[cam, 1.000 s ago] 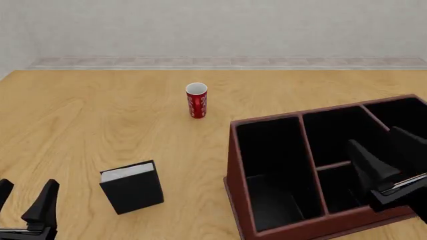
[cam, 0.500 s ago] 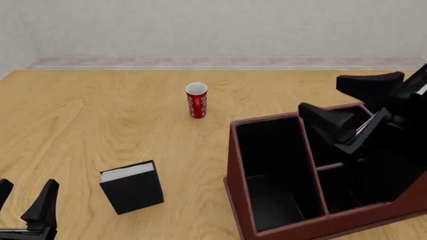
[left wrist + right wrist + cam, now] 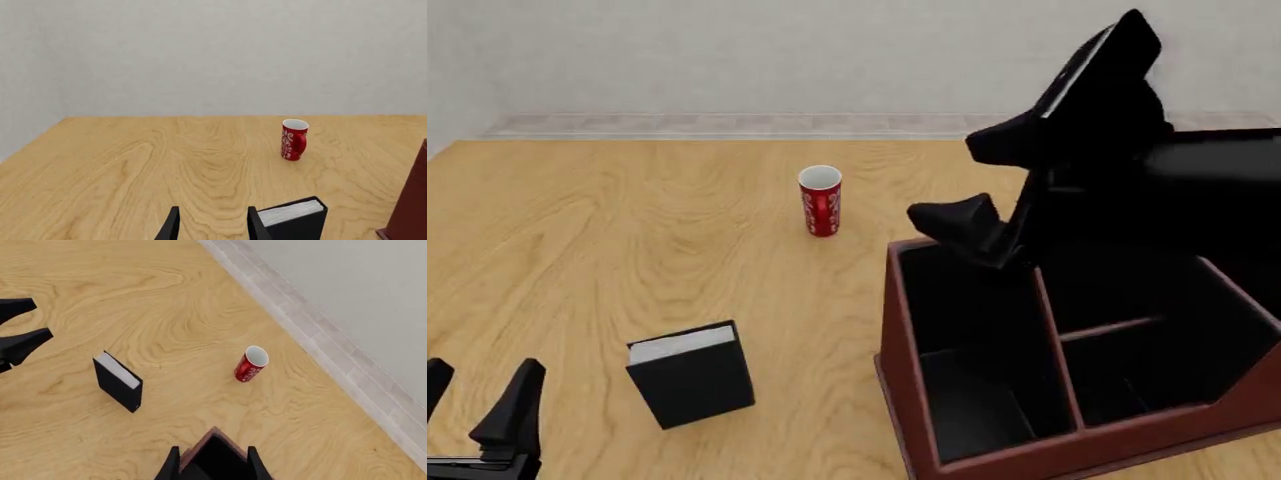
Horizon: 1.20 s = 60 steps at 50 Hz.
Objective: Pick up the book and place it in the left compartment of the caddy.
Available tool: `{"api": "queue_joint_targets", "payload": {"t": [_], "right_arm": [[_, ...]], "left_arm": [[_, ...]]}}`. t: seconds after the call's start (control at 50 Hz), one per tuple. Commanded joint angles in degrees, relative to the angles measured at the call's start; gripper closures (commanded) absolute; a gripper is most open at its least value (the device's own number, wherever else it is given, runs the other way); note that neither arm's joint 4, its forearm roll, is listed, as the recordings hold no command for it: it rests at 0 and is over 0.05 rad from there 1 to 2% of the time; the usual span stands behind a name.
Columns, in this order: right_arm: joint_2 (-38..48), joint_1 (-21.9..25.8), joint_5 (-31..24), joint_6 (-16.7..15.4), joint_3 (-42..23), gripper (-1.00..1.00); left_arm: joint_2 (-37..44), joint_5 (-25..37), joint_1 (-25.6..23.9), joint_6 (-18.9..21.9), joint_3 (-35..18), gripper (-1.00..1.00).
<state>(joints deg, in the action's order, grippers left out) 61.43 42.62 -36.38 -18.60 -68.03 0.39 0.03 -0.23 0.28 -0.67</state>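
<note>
Your left gripper [image 3: 481,410] sits low with fingers spread, empty; the book [image 3: 691,374] stands upright just beside its fingertips; your right gripper [image 3: 994,180], fingers also spread and empty, hangs above the caddy [image 3: 897,330], its left compartment [image 3: 968,340] just below the fingertips.

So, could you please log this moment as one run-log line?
book: upright on table, ungrasped | left gripper: open, near book | right gripper: open, raised above caddy | left compartment: empty
</note>
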Motion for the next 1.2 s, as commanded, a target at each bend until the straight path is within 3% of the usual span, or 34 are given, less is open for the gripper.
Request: {"api": "queue_joint_targets", "payload": {"t": [0.02, 0.04, 0.1, 0.12, 0.18, 0.2, 0.72, 1.2], "right_arm": [[6.96, 6.64, -4.33, 1.78, -5.51, -1.00], [7.71, 6.62, -4.22, 0.63, -5.35, -1.00], [9.03, 7.46, -4.69, 1.25, -6.05, -1.00], [9.74, 7.61, -5.10, -0.12, -6.57, -1.00], [11.03, 8.75, -5.69, 0.60, -7.79, -1.00], [12.71, 8.09, -5.85, -2.01, -7.77, -1.00], [24.17, 13.45, -5.45, -1.61, -13.35, -1.00], [30.35, 14.70, -3.29, 0.04, -16.36, -1.00]], "left_arm": [[-0.20, 0.03, 0.23, 0.02, 0.13, -1.00], [-0.20, 0.01, 0.23, 0.02, 0.15, -1.00], [-0.19, 0.03, 0.23, 0.01, 0.14, -1.00], [-0.20, 0.02, 0.23, 0.02, 0.14, -1.00], [-0.18, 0.03, 0.23, 0.01, 0.13, -1.00], [-0.17, 0.05, 0.23, 0.01, 0.10, -1.00], [-0.23, -0.11, 0.23, 0.00, 0.31, -1.00], [-0.19, -0.33, 0.22, 0.00, 0.50, -1.00]]}}
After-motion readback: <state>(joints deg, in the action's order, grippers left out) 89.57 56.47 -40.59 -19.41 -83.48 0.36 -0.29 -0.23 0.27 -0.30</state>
